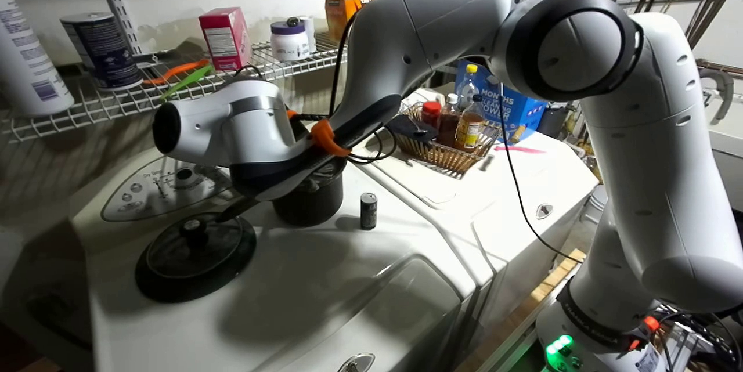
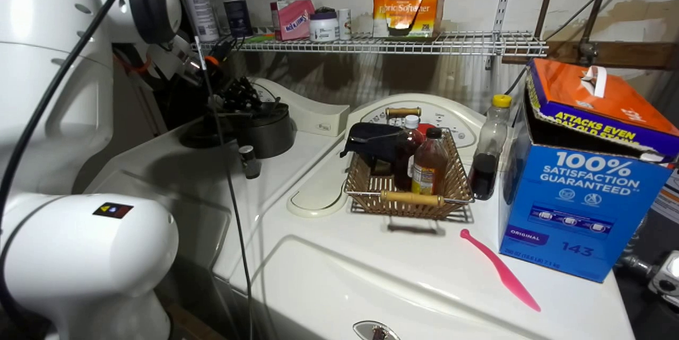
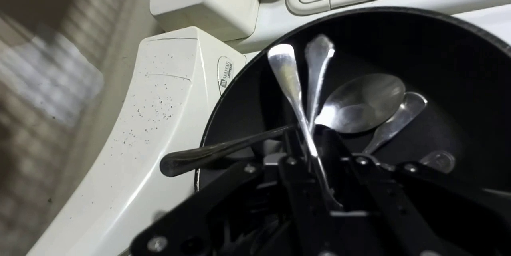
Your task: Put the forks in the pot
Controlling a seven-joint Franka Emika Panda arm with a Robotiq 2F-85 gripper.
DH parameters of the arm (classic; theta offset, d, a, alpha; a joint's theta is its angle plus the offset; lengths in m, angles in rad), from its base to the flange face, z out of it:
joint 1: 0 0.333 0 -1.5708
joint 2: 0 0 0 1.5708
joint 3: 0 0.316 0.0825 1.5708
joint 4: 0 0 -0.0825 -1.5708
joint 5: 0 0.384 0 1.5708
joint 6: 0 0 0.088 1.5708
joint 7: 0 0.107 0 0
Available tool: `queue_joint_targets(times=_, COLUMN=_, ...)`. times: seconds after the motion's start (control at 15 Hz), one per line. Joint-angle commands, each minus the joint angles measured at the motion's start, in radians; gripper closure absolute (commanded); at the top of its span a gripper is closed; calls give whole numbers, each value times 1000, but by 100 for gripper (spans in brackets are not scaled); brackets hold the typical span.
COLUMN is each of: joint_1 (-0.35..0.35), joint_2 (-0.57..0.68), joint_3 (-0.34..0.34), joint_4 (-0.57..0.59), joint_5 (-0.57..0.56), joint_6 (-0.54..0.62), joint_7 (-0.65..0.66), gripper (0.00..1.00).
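Left in the wrist view, a dark handle (image 3: pixel 187 161) juts past the pot (image 3: pixel 451 60); my swinging sideways could spill it. At centre, a bright handle (image 3: pixel 290 74) crosses my gripper (image 3: pixel 312 135), clamped or loose I can't tell. Prongs hidden, either may be a fork.

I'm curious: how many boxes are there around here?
3 in view: a pink box and an orange box on the wire shelf, and a large blue box near the brown basket. Others may be hidden.
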Motion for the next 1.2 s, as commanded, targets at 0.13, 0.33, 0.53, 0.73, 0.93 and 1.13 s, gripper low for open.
queue_joint_targets(times=0.13, joint_1=23, joint_2=14, joint_3=1, joint_4=47, joint_5=11, joint_6=-27, joint_7=-23, gripper=33)
queue_joint_targets(times=0.33, joint_1=27, joint_2=-35, joint_3=32, joint_4=27, joint_5=53, joint_6=-21, joint_7=-49, gripper=12)
queue_joint_targets(times=0.53, joint_1=49, joint_2=-94, joint_3=53, joint_4=7, joint_5=72, joint_6=-76, joint_7=-75, gripper=0)
queue_joint_targets(times=0.73, joint_1=80, joint_2=-158, joint_3=56, joint_4=-27, joint_5=58, joint_6=-200, joint_7=-106, gripper=0)
queue_joint_targets(times=0.93, joint_1=87, joint_2=-220, joint_3=104, joint_4=-58, joint_5=193, joint_6=-311, joint_7=-118, gripper=0)
queue_joint_targets(times=1.13, joint_1=73, joint_2=-296, joint_3=174, joint_4=-118, joint_5=394, joint_6=-232, joint_7=-120, gripper=0)
